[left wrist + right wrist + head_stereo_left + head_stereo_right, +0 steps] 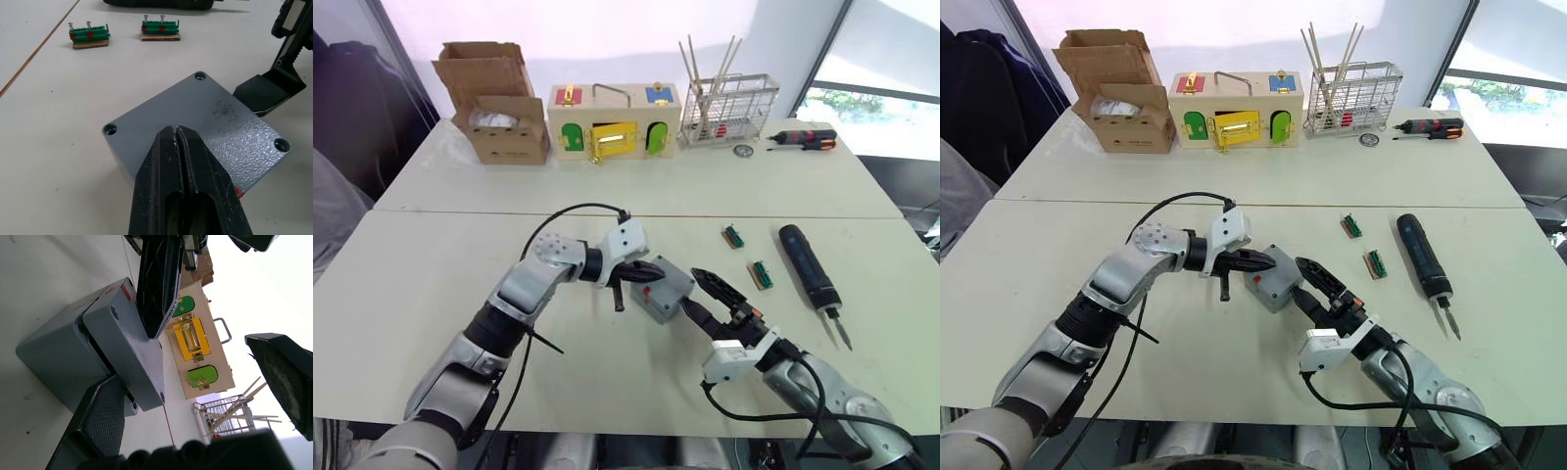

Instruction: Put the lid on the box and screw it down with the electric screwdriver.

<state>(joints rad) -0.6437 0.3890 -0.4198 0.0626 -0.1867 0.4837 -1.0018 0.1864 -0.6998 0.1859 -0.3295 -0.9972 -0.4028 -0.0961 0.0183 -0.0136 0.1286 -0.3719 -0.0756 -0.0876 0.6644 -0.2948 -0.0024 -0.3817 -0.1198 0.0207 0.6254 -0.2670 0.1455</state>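
Note:
The grey box (651,297) stands at the table's middle, with the flat grey lid (668,282) lying on top of it, slightly askew in the right wrist view. My left gripper (656,274) is shut, and its fingertips (176,134) rest on the lid's top. My right gripper (691,290) is open at the box's right side; its lower finger (98,421) touches the box's wall below the lid's edge, and the other finger stands clear. The black electric screwdriver (810,269) lies on the table to the right, untouched.
Two green screw holders (733,236) (762,274) lie between box and screwdriver. Along the back stand a cardboard box (494,103), a wooden latch box (612,122) and a wire rack (726,108). A red-and-black screwdriver (806,140) lies at the back right.

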